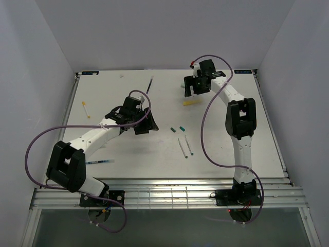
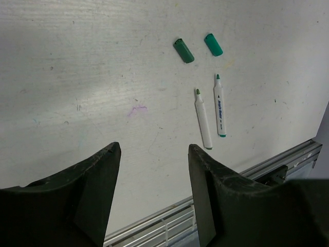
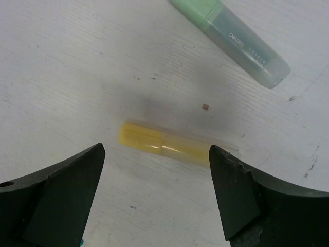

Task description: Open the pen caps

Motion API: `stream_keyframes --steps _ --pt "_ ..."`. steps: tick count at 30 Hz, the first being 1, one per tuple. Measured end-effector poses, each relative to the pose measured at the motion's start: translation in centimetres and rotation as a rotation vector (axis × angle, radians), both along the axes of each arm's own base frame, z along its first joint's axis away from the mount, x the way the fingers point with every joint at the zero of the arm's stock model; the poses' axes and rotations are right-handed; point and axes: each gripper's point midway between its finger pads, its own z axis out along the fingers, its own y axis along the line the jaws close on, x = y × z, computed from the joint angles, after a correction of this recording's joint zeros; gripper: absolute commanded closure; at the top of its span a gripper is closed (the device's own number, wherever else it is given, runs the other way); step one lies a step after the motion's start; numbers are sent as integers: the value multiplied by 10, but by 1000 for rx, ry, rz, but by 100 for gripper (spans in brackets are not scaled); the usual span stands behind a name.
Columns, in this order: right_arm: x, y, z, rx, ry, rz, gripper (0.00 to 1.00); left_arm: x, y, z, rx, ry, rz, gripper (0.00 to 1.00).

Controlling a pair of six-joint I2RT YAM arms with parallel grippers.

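Two loose pen caps lie mid-table, a dark green one [image 2: 183,50] [image 1: 172,128] and a teal one [image 2: 213,45] [image 1: 181,127]. Just nearer lie two uncapped white pens [image 2: 203,119] [image 2: 220,105]. My left gripper [image 2: 154,149] [image 1: 145,127] hovers open and holds nothing, to the left of the caps. A yellow highlighter [image 3: 164,143] [image 1: 191,102] lies flat on the table, its two halves joined. My right gripper [image 3: 157,148] [image 1: 197,88] stands wide open above it, apart from it. A pale green highlighter [image 3: 241,41] with a greyish cap on lies beyond.
A blue pen [image 1: 100,161] lies near the left arm's elbow. An orange-tipped pen [image 1: 86,109] rests at the left side and a black pen [image 1: 149,85] at the back. The table's slatted front rail [image 2: 247,172] runs close to the white pens.
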Motion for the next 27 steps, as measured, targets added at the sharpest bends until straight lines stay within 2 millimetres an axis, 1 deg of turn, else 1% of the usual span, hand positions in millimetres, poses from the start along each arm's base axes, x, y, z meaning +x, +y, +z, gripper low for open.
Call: stream_keyframes --steps 3,6,9,12,14,17,20,24,27 --pt "5 -1 2 57 -13 39 12 -5 1 -1 -4 7 -6 34" --pt "9 -2 5 109 -20 61 12 -5 0 1 -9 7 -10 34" --pt "11 0 4 158 -19 92 12 -6 -1 2 -14 6 -14 34" --pt "10 1 -4 197 0 123 12 -7 -1 2 -17 9 -17 34" --pt "7 2 -14 219 27 138 13 -7 -2 2 -19 10 -19 34" --pt "4 0 -28 230 62 141 13 -7 -2 2 -21 10 -22 33" --pt "0 -2 -37 230 84 142 14 -8 -2 2 -23 11 -24 34" --pt "-2 -4 -38 238 76 152 14 -8 -3 3 -27 13 -28 33" --pt "-11 -6 -39 239 78 159 15 -8 -4 4 -30 12 -29 33"
